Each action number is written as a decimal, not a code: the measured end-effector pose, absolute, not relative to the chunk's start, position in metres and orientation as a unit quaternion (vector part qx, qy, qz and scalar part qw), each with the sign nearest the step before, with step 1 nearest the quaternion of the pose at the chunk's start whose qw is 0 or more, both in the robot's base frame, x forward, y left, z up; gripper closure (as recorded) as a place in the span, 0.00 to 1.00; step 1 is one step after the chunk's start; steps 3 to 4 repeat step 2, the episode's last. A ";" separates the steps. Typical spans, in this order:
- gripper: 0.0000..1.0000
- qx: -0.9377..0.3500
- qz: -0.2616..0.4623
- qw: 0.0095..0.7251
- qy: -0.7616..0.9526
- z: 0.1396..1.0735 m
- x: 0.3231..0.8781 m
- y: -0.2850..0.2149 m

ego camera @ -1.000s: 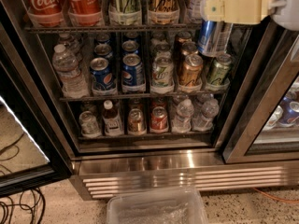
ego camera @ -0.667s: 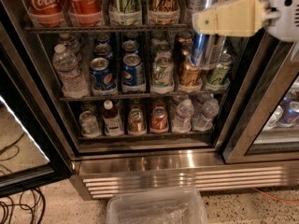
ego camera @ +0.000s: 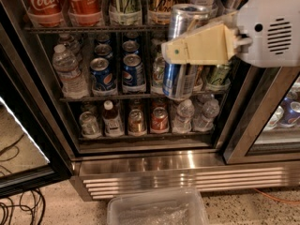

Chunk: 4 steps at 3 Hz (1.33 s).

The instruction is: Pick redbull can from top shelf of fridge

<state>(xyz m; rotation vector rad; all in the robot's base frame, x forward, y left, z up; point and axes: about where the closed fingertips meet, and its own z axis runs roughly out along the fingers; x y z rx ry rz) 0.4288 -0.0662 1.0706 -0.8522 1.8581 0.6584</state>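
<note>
My gripper (ego camera: pixel 180 50), with cream fingers (ego camera: pixel 201 46) on a grey-white wrist, is shut on the redbull can (ego camera: pixel 180 81). The can is tall and slim, with blue and silver panels and a silver lid. I hold it upright in front of the open fridge (ego camera: pixel 140 163), level with the top shelf (ego camera: pixel 93 28) and the middle rack. One finger crosses the can's middle; the other finger is hidden behind it. The can touches no shelf.
Coca-Cola cans (ego camera: pixel 44 1) and other tall cans stand on the top shelf. Pepsi cans (ego camera: pixel 132 71) and a water bottle (ego camera: pixel 68 71) are on the middle rack. A clear plastic bin (ego camera: pixel 157 210) sits on the floor below. Cables (ego camera: pixel 18 210) lie at the lower left, below the open door (ego camera: pixel 23 125).
My gripper has moved left and down with the can in it, from the right end of the top shelf to in front of the middle of the fridge.
</note>
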 end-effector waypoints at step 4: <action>1.00 -0.359 0.288 0.457 0.762 1.066 0.416 -0.049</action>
